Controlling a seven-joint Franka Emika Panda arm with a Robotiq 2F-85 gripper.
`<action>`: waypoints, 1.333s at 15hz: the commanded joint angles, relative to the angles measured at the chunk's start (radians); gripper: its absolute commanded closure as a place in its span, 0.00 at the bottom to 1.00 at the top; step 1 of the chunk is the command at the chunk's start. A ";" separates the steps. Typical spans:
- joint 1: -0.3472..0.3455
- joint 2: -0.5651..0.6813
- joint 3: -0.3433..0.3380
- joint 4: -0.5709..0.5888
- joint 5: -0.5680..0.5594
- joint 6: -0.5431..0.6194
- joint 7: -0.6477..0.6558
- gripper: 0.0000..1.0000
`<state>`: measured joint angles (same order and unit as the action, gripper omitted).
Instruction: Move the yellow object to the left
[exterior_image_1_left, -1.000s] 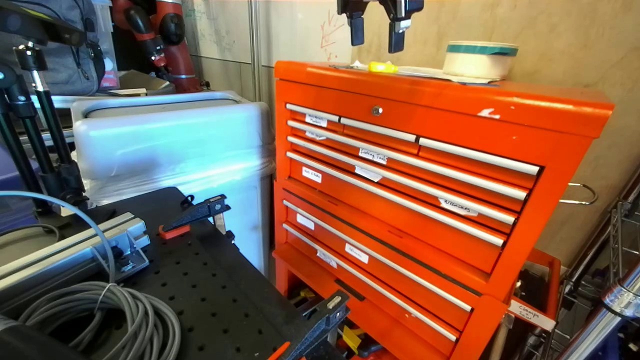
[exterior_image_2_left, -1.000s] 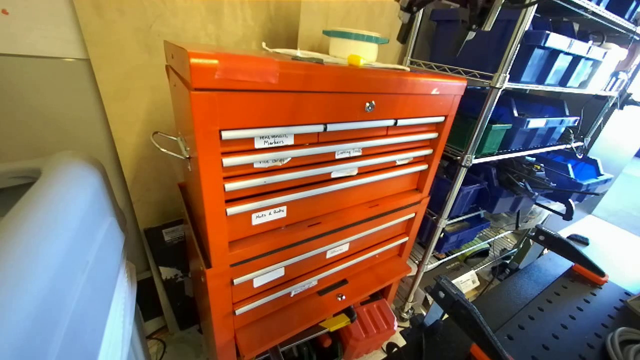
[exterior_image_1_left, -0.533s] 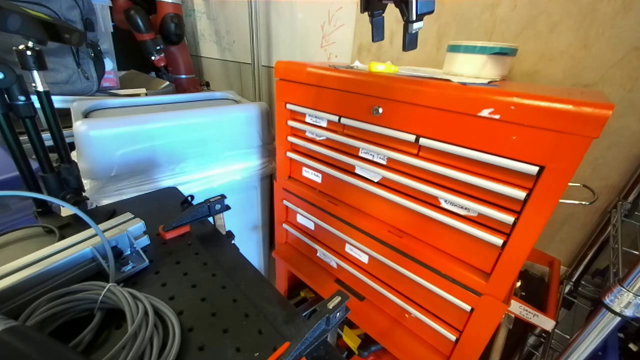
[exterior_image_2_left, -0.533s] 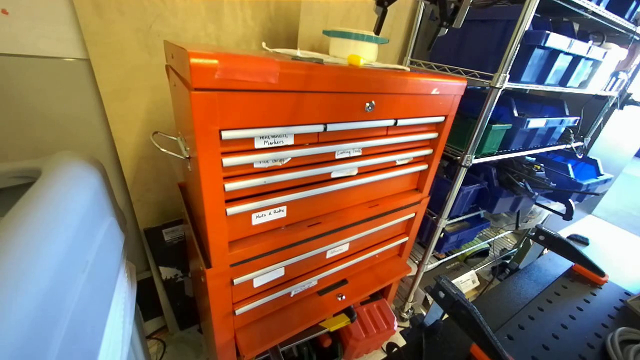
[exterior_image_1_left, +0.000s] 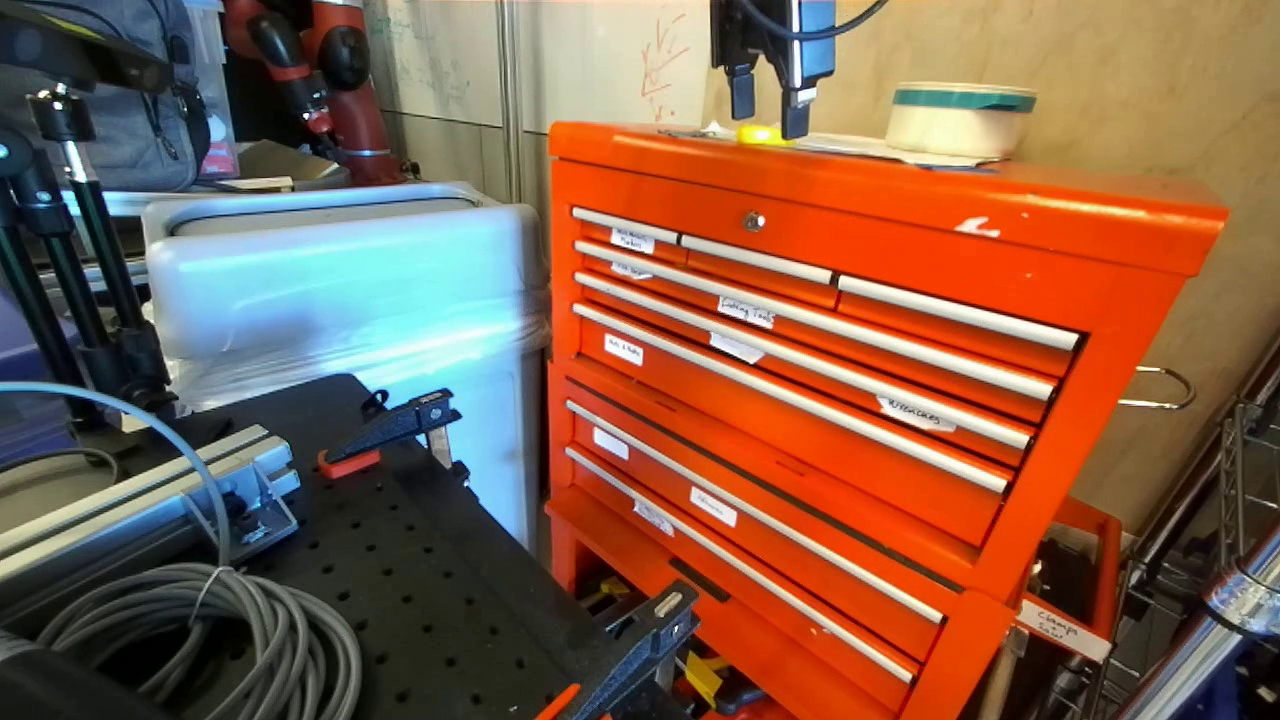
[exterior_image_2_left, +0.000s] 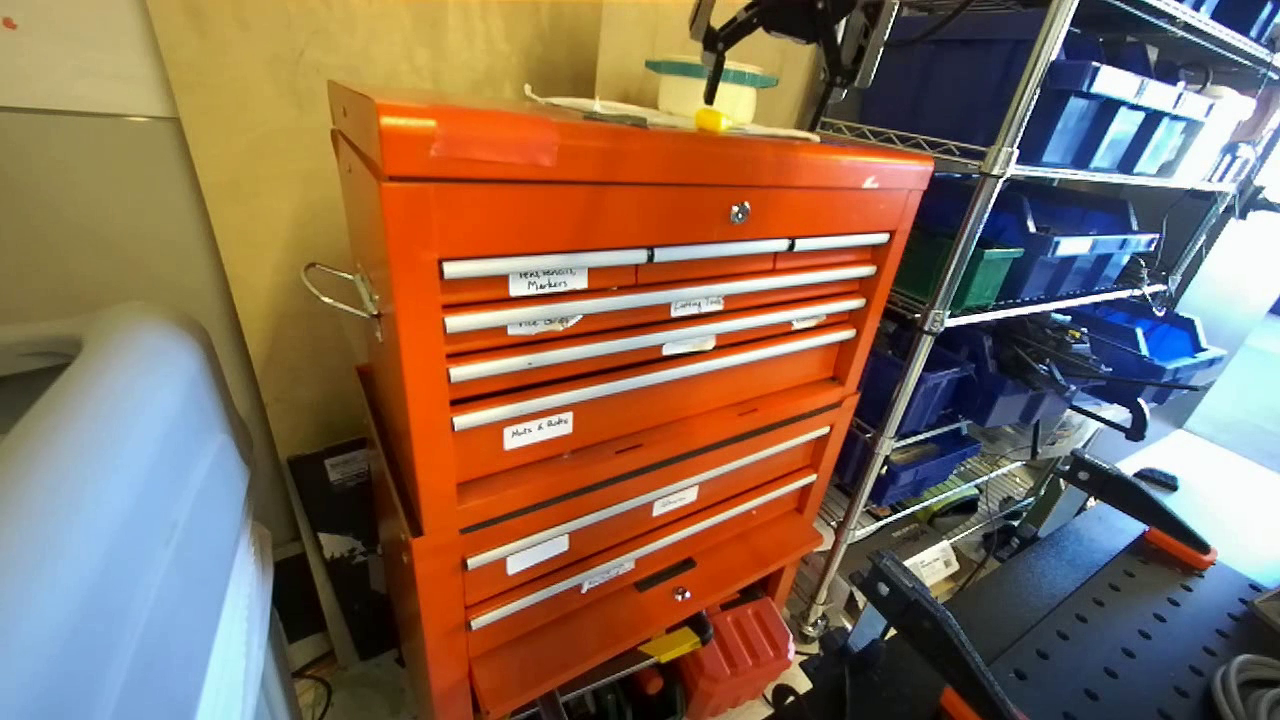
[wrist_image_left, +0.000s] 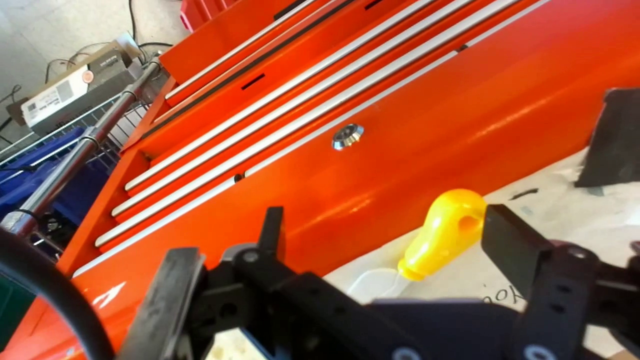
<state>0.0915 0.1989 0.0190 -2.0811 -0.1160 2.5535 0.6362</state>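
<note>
Pale plywood (exterior_image_1_left: 1120, 70) backs the bench (exterior_image_1_left: 870, 195) — a tall orange tool chest with silver-handled drawers (exterior_image_1_left: 690, 375), a small round lock (wrist_image_left: 347, 136) high on its front, and handwritten labels (exterior_image_1_left: 915, 412), one of them reading "Wrenches". Beside it, in an exterior view, a metal rack (exterior_image_2_left: 998, 160) carries blue bins (exterior_image_2_left: 1100, 265).

Cream paper (wrist_image_left: 560, 210) with a little black handwriting lies on top of the bench. On that paper, close to the front edge, lies the yellow object (wrist_image_left: 442, 240). It is glossy and pear-shaped, resting on its side, with a small hollow in its broad end; in the wrist view that end shows partly against the bare orange. A round cream tub (exterior_image_1_left: 960, 125) with a teal band stands upright on the bench, apart from the yellow object, and a dark flat piece (wrist_image_left: 612, 137) lies at the edge of the paper.

Overhead, the gripper (wrist_image_left: 389, 231) points down, its fingers (wrist_image_left: 515, 245) spread wide with nothing clasped. Both exterior views show its tips low over the bench, and a dark cable (exterior_image_1_left: 800, 37) loops across its body. Seen from the wrist, the yellow object falls between the fingers, much nearer the one at the right of that view, whose edge meets its outline — whether they touch cannot be told.
</note>
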 joint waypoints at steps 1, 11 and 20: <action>0.030 0.030 -0.015 0.052 -0.007 -0.018 0.028 0.00; 0.039 0.055 -0.016 0.100 0.008 -0.044 0.016 0.08; 0.067 0.115 -0.040 0.114 -0.049 -0.036 0.019 0.87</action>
<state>0.1332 0.2816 0.0020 -1.9788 -0.1367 2.5439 0.6450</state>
